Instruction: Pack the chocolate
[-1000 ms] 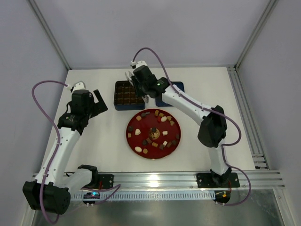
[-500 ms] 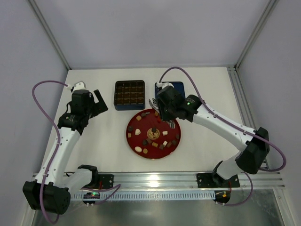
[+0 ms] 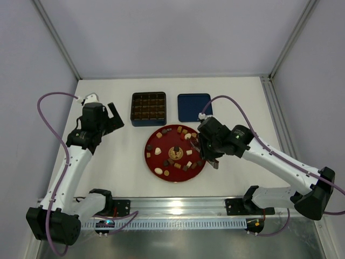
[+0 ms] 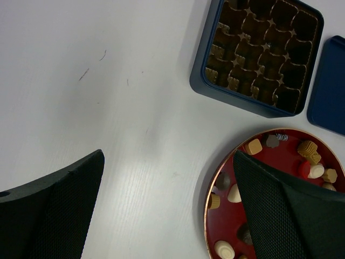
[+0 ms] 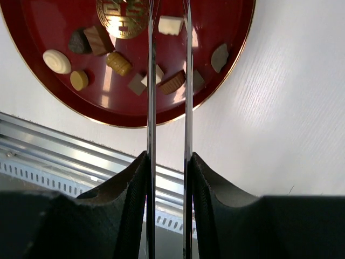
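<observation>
Right hand point(image 3: 204, 152), swung from tin to plate point(image 3: 152, 161), hangs part-open, empty, blades spanning chocolate point(image 5: 172, 82) lying crosswise.

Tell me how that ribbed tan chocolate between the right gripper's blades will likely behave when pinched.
The ribbed tan chocolate is small and probably light, so it should lift easily. Its grooved, rounded top may let the thin blades of the right gripper slip. It lies among close neighbours on the glossy red plate, so a nudge will probably slide it into them.
</observation>
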You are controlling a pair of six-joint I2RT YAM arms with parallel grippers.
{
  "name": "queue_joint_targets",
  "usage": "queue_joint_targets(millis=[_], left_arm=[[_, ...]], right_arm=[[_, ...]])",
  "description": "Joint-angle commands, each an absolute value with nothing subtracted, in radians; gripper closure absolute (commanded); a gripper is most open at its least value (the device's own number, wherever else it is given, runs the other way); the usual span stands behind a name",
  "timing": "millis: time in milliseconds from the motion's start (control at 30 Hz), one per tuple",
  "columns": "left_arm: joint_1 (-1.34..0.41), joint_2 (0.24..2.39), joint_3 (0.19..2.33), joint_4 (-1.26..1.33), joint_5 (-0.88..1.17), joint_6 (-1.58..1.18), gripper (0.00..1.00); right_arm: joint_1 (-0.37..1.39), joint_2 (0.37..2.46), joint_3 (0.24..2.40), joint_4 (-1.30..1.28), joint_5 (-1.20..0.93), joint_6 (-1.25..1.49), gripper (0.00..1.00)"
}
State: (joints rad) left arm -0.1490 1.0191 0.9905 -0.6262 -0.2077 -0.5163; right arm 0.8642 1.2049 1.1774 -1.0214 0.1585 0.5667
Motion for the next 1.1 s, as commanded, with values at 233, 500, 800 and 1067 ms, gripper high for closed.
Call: queue_joint_targets(millis=[233,500,800,1067], left_arm=[[-0.143,1.020,0.991,-0.614,-0.198,-0.517,0.00],[-0.143,1.019,0.989,-0.612,-0.198,-0.515,0.00],[-0.143,1.017,0.986,-0.614,-0.196,-0.514,0.00],[-0.143,1.017,0.986,-0.614,-0.198,-0.515,0.00]], right_arm=[[0.874,1.166,1.109,-1.040,0.086,0.624,0.59],[0.876,1.186,1.106,-1.032,0.080,0.626,0.59],[0.885,1.219,1.100,-1.016,0.084,0.627,0.58],[0.891,1.252,1.089,-0.985,0.078,0.624,0.55]])
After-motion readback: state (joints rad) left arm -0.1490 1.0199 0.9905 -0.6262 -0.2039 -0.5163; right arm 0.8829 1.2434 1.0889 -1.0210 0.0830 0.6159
